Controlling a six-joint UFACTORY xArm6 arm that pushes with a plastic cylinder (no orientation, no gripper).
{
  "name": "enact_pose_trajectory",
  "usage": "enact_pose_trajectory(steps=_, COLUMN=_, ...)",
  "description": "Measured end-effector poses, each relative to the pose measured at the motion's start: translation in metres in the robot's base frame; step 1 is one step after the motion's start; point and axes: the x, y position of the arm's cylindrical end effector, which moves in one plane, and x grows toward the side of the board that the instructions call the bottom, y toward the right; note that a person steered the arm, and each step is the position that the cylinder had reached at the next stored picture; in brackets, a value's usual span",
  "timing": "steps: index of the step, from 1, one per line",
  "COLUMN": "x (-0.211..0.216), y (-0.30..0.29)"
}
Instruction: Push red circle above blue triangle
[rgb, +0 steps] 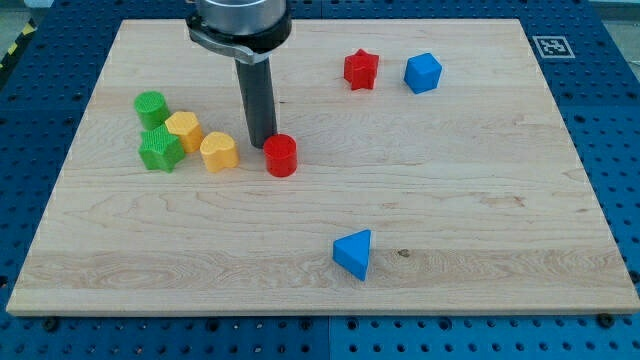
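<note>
The red circle (281, 155) is a short red cylinder lying left of the board's middle. The blue triangle (353, 254) lies toward the view's bottom, below and to the right of the red circle. My tip (262, 145) is the lower end of a dark rod coming down from the view's top. It stands just left of the red circle and slightly above it, touching it or nearly so.
A yellow heart-like block (218, 151), a yellow hexagon (184, 130), a green star (160, 149) and a green cylinder (151, 106) cluster left of my tip. A red star (361, 70) and a blue hexagon-like block (422, 73) lie at the upper right. The wooden board (480, 180) rests on a blue pegboard.
</note>
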Motion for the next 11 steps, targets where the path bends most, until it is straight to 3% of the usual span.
enact_pose_trajectory(steps=11, x=0.072, y=0.063)
